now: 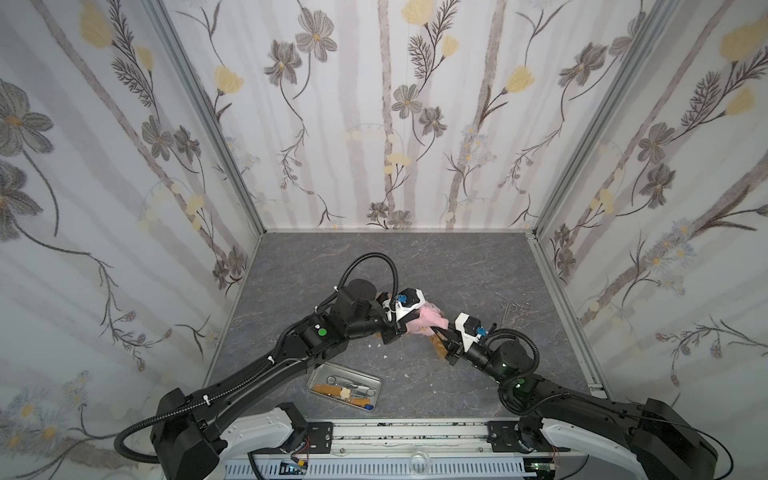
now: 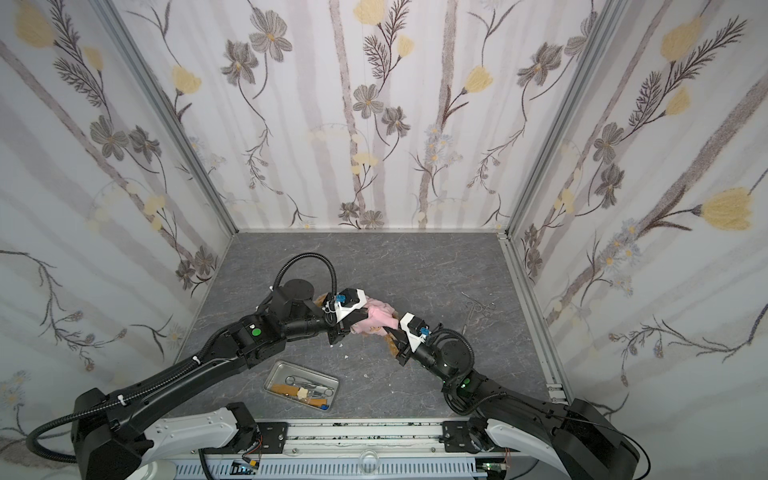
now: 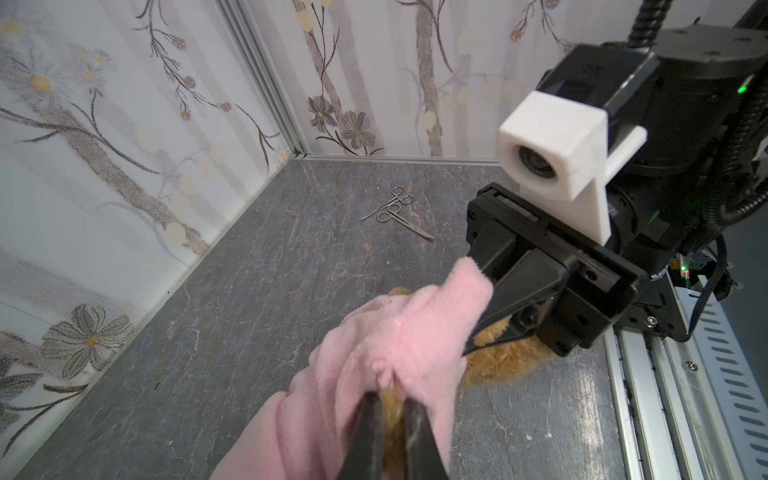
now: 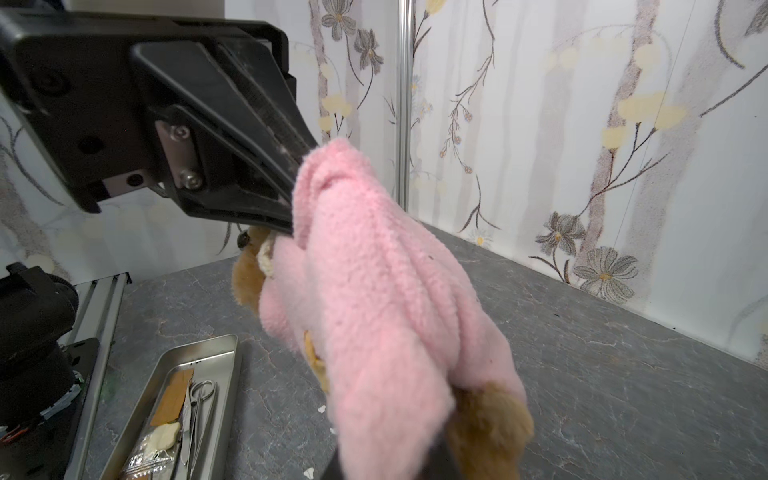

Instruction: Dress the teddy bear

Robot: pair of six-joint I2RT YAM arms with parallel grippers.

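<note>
One metal tray (image 1: 312,380) lies nearest your side of the counter (image 1: 415,266), holding steel instruments and a tan strip. Past it, at mid-counter, you will find the teddy bear (image 1: 438,348) strung between both arms, most of it wrapped in the pink shirt (image 1: 424,321). Only golden fur shows at the right-hand end in both top views, and the right wrist view shows its face peeking out under the shirt by the left arm. Your left claw (image 3: 392,395) is pressed together on a bunched fold of the pink shirt, with a tuft of fur caught between its fingers (image 3: 372,432). Your right claw (image 3: 482,307) is likewise closed, pinching the shirt's other edge just beside the bear's fur. The bear hangs clear of the counter. Farther back and to the right, well apart from the bear, crossed scissors (image 1: 513,309) lie flat on the counter. Behind everything stand the flowered walls (image 1: 374,124).
</note>
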